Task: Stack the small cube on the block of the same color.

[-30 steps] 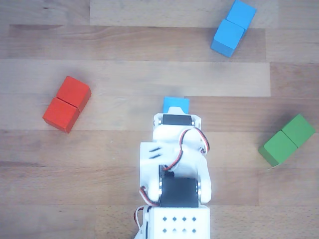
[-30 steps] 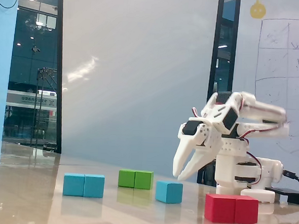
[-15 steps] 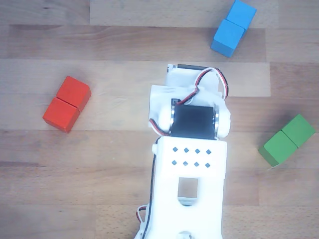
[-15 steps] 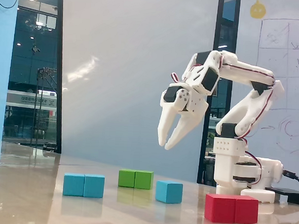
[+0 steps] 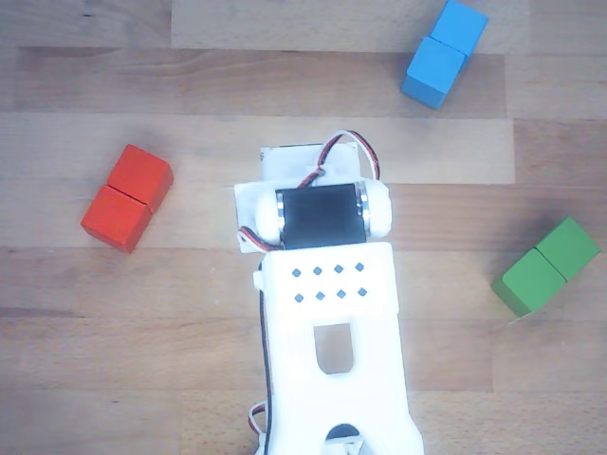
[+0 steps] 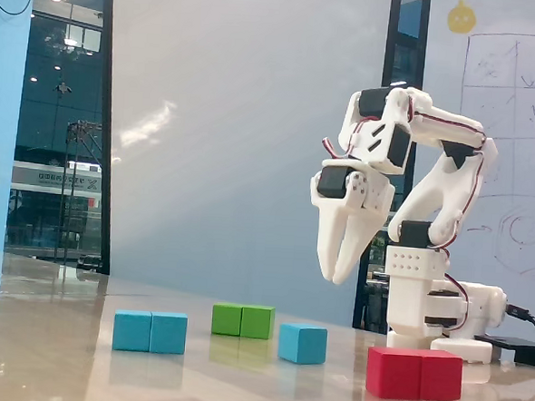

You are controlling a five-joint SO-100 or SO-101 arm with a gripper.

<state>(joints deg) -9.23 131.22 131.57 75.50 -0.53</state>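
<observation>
One small cube (image 6: 302,343), one blue block (image 6: 150,331), one red (image 6: 414,373), one green (image 6: 243,320) — fingers (image 6: 340,276) aloft, closed, empty.

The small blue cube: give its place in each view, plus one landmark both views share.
Other view: not in it; the arm may cover it.
Fixed view: the small cube sits on the table, lower centre, below the raised hand, right of the green block.
Shared landmark: the blue block, top right in the other view, lower left in the fixed view.
</observation>
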